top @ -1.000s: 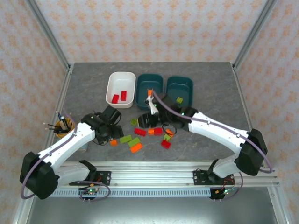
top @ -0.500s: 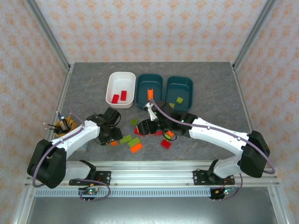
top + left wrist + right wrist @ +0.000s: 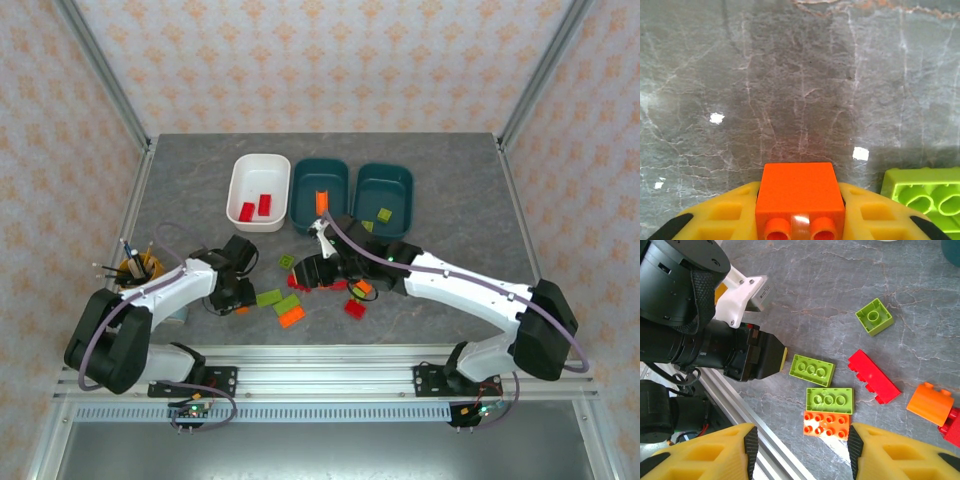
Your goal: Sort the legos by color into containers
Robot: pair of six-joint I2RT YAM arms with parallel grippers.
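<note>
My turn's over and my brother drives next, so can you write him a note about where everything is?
Left gripper: shut on a small orange brick.
Right gripper: open, empty, above the loose bricks.
Done: two red bricks in the white tub, one orange piece in the middle teal tub, two lime green bricks in the right teal tub.
Left: drop the held brick with the orange one, then sort the loose red, orange and green ones.

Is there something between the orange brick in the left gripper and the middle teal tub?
Partly. The straight way from the orange brick to the middle teal tub passes close by a small green brick, and the right gripper hangs just beyond it.
</note>
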